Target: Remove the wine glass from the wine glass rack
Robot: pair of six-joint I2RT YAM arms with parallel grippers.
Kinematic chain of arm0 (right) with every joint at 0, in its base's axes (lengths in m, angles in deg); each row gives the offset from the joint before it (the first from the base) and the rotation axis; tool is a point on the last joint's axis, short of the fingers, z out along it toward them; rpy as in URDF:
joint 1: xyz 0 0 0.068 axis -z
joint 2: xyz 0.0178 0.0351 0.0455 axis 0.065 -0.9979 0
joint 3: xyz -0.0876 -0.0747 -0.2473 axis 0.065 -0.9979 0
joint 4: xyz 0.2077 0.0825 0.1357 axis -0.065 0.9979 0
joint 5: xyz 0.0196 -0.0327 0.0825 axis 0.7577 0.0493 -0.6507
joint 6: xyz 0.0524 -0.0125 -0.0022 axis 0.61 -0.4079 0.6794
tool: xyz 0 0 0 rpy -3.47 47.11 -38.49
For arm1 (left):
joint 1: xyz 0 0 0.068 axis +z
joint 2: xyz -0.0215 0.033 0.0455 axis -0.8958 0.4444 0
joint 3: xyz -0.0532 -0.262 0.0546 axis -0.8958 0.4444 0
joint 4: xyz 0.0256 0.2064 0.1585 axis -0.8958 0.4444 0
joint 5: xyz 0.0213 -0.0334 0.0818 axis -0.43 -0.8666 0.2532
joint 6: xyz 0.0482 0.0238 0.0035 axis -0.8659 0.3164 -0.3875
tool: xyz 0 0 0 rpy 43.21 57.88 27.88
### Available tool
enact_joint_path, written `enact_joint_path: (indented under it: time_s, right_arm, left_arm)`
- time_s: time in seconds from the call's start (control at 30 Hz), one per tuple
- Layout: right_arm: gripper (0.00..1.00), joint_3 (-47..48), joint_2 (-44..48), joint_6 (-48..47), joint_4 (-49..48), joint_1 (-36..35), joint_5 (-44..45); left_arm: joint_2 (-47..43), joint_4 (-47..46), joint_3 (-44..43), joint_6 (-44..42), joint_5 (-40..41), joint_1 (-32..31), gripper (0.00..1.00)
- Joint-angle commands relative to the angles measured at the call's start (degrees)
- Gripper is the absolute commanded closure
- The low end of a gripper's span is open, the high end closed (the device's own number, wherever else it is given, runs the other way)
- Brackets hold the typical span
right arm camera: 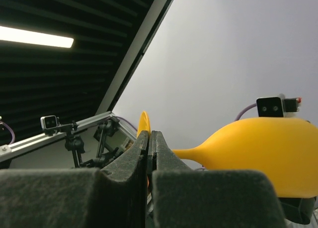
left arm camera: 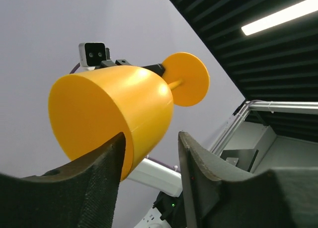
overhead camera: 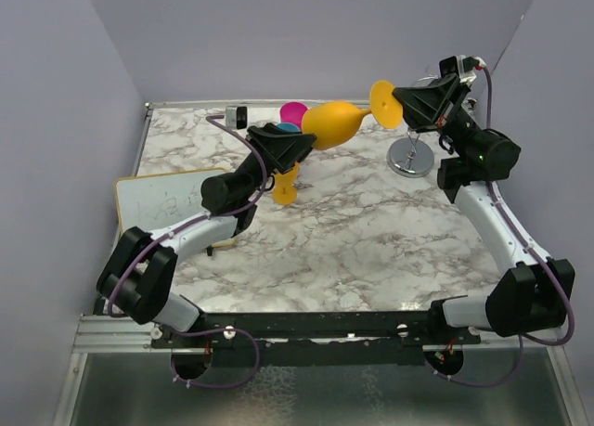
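A yellow wine glass (overhead camera: 336, 122) lies on its side in the air above the marble table. My right gripper (overhead camera: 401, 106) is shut on its round foot (right arm camera: 144, 122), with the stem and bowl (right arm camera: 263, 151) running off to the left. My left gripper (overhead camera: 302, 148) is open just under the bowl's rim end. In the left wrist view its fingers (left arm camera: 151, 136) stand apart, with the edge of the bowl (left arm camera: 114, 114) above the left finger. The wine glass rack shows as a shiny round base (overhead camera: 411, 157) and post behind the right gripper; its wire arms are mostly hidden.
A second yellow glass (overhead camera: 285, 187) stands on the table under my left arm. A pink glass (overhead camera: 294, 112) and a blue one (overhead camera: 289, 127) sit behind it. A white board (overhead camera: 167, 199) lies at the left edge. Grey walls enclose the table.
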Motion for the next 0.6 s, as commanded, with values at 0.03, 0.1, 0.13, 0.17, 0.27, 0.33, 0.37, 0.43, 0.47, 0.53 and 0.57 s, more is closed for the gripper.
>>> enact_joint_path:
  time_s: [0.03,0.1,0.13,0.17,0.27,0.33,0.37,0.43,0.47,0.53,0.57]
  right_arm:
    - [0.99,-2.53,-1.41,6.55,-6.16,-0.54,1.73]
    - [0.99,-2.67,-1.93,7.34,-6.49,-0.61,1.55]
    - [0.99,-2.63,-2.09,7.70,-6.75,-0.56,1.48]
    - [0.99,-2.59,-2.25,7.93,-7.08,-0.58,1.39]
    - [0.98,-2.71,-2.53,7.90,-7.54,-0.61,1.20]
    - [0.87,-3.69,-2.66,7.43,-7.92,-0.61,1.22]
    - [0.78,-4.39,-2.67,7.07,-8.41,-0.60,1.52]
    - [0.58,-5.79,-2.71,6.50,-8.93,-0.56,1.80]
    - [0.48,-6.30,-2.88,5.96,-8.99,-0.54,1.51]
    - [0.33,-7.01,-3.49,4.42,-9.43,-0.48,0.67]
    - [0.24,-6.93,-4.00,3.17,-9.39,-0.45,-0.09]
  left_arm:
    - [3.22,-13.67,-3.10,4.88,-1.20,-0.37,0.57]
    - [2.98,-13.66,-3.07,4.40,-1.32,-0.37,0.58]
    - [2.87,-13.70,-3.12,4.35,-1.40,-0.37,0.61]
    - [2.89,-13.66,-3.33,4.39,-1.52,-0.34,0.66]
    - [2.73,-13.74,-3.56,4.91,-1.35,-0.37,0.88]
    - [2.14,-13.74,-2.99,4.83,-1.22,-0.37,0.94]
    - [1.75,-13.70,-2.66,4.72,-1.09,-0.37,0.98]
    - [0.60,-13.74,-2.12,4.33,-1.51,-0.37,1.00]
    - [-0.04,-13.74,-1.64,4.17,-1.54,-0.37,1.00]
    - [-1.72,-13.74,-0.63,3.47,-1.51,-0.28,1.00]
    - [-2.49,-13.74,-0.09,3.06,-1.77,-0.16,1.00]
